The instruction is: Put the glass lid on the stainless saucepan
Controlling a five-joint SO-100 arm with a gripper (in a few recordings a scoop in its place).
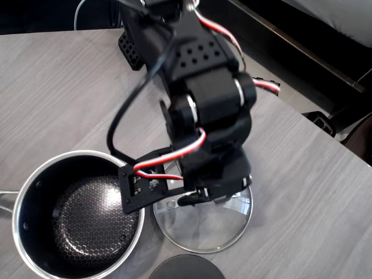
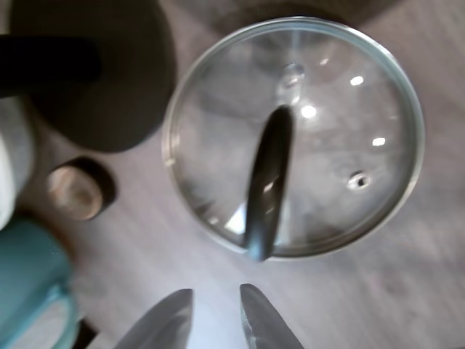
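Glass lid (image 2: 341,109) clear with steel rim and black bar handle; stainless saucepan (image 1: 35,244) shiny steel outside, dark honeycomb pattern inside. Arm (image 1: 203,104) black with red/white wires, table (image 1: 58,93) grey woodgrain. Dark grey disc (image 2: 102,80), teal mug (image 2: 29,283).

Grey wood-grain bench (image 1: 64,87), brightly and evenly lit, curved edge running from top centre down to the right in the overhead view. Beyond that edge, pale floor (image 1: 285,96), a dark bar (image 1: 290,46) crossing diagonally, dark furniture pieces (image 1: 354,131) at the right border, and a light surface (image 1: 343,14) in the top right corner.
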